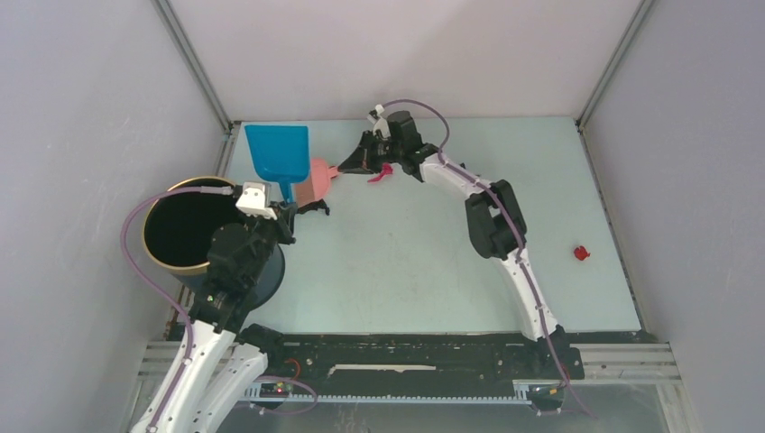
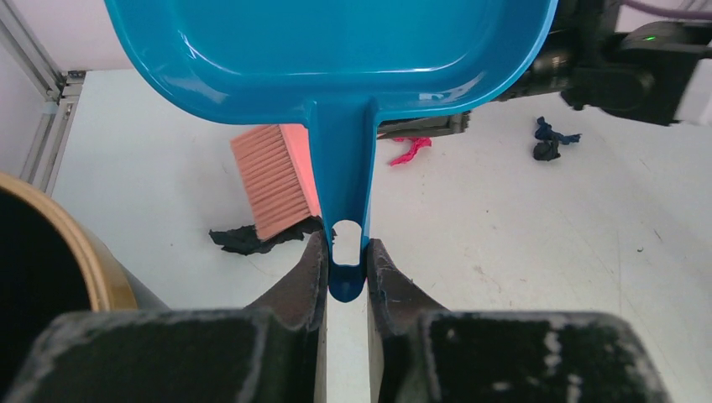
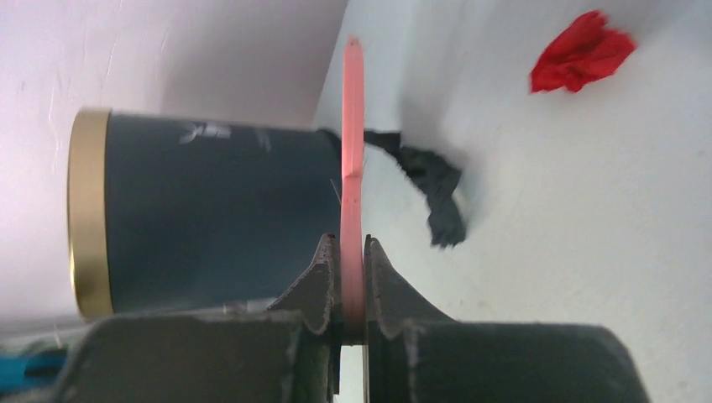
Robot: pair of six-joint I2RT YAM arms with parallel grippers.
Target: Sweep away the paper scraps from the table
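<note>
Paper scraps (image 1: 381, 173) sit upper centre by the brush (image 1: 316, 185), whose handle the right jaws pinch shut for sweeping; left jaws clamp the dustpan (image 1: 277, 149) handle, ready to catch.

top: overhead, facing down | 2 wrists: close, low | shared: black scrap (image 2: 248, 238)

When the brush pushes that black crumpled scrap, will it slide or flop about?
The black scrap looks thin and crumpled, so probably very light and floppy. On the smooth table it should slide, though it may tumble or snag under the brush.
</note>
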